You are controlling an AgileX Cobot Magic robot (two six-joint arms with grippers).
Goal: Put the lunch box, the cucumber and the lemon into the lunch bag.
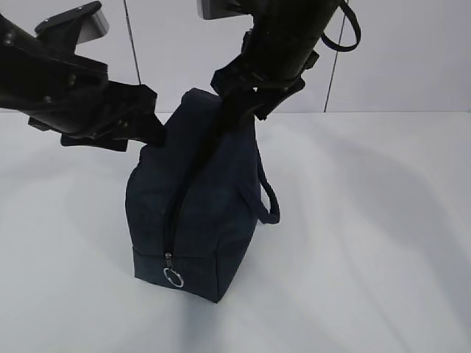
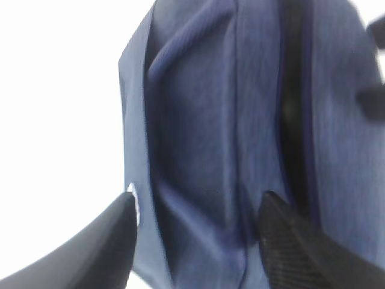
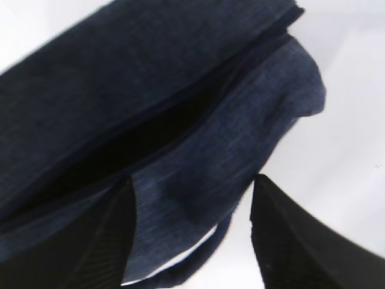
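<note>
1. Lunch bag (image 1: 195, 220): dark navy fabric, boxy, standing upright on the white table (image 1: 368, 243). No readable writing or brand mark on any face in view; only a small white sliver shows at the bag's edge in the left wrist view, too little to read.
2. Zipper: runs down the bag's near end from the top; the slider and a metal ring pull (image 1: 174, 278) hang low on that end, close to the bag's base. The seam gapes as a dark slit along the top in both wrist views; nothing inside can be made out.
3. Strap handle (image 1: 269, 197): a navy loop hanging down the bag's right side.
4. Left gripper (image 2: 198, 241): at the bag's upper left shoulder. Jaws spread apart, with a fold of the bag's side panel lying between the fingers (image 2: 108, 241); whether they press the cloth cannot be told.
5. Right gripper (image 3: 192, 235): over the bag's top rear, beside the zipper slit. Jaws spread, the bag's cloth edge lying between them; contact cannot be told.
</note>
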